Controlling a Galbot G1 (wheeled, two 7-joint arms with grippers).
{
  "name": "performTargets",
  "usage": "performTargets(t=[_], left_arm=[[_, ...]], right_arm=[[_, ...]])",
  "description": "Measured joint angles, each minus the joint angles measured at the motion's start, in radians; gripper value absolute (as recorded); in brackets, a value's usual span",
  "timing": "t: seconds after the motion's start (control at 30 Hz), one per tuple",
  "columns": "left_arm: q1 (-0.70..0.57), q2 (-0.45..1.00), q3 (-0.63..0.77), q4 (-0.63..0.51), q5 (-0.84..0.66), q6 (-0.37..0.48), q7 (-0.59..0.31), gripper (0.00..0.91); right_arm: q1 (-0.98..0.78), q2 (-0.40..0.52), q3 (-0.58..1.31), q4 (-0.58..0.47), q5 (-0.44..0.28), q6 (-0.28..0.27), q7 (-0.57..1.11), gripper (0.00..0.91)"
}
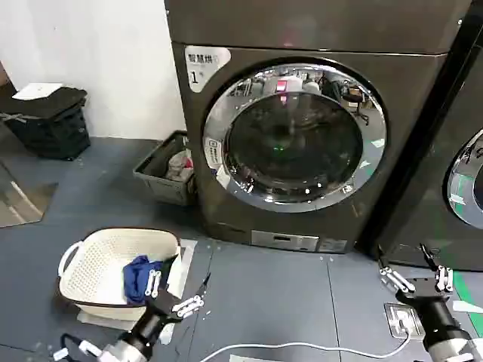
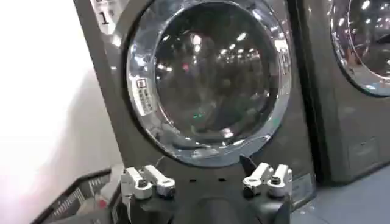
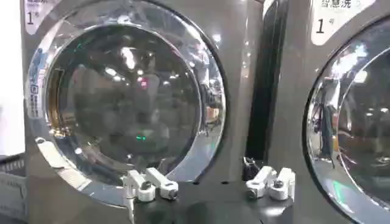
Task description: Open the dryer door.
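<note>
Nothing of the job is done yet, as far as I can judge: the dryer door (image 1: 295,137) sits flat and closed in the front of the grey-brown machine stickered "1" (image 1: 198,75), straight ahead of me and far off across the floor. Its chrome rim (image 1: 219,121) lies flush all round with no gap showing. Reaching it, catching its edge and swinging it out all remain.

The door faces me squarely, its dark glass porthole pointing toward me. Being round, it has no long axis of its own; the door stands upright. I cannot tell which side the hinge is on.

My left claw (image 1: 175,296) hangs low at the near left, just beside the white laundry basket (image 1: 98,260), fingers spread wide and holding nothing. My right claw (image 1: 416,280) hangs low at the near right, in front of the gap between this machine and the neighbouring black machine (image 1: 453,151), likewise wide open and empty.
</note>
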Motion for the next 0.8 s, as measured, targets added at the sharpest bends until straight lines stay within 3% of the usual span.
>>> performTargets(t=[0.17, 0.4, 0.8], left_arm=[[-0.005, 0.002, -0.003, 0.002, -0.002, 0.0, -0.002, 0.907], [-0.007, -0.003, -0.004, -0.006, 0.0, -0.001, -0.002, 0.907], [0.011, 0.003, -0.008, -0.015, 0.02, -0.011, -0.001, 0.907]], right_arm=[[0.073, -0.072, -0.015, -0.035, 0.074, 0.006, 0.001, 0.907], [0.162, -0.191, -0.072, -0.108, 0.097, 0.06, -0.027, 0.907], [0.371, -0.38, -0.244, -0.266, 0.21, 0.083, -0.084, 0.907]])
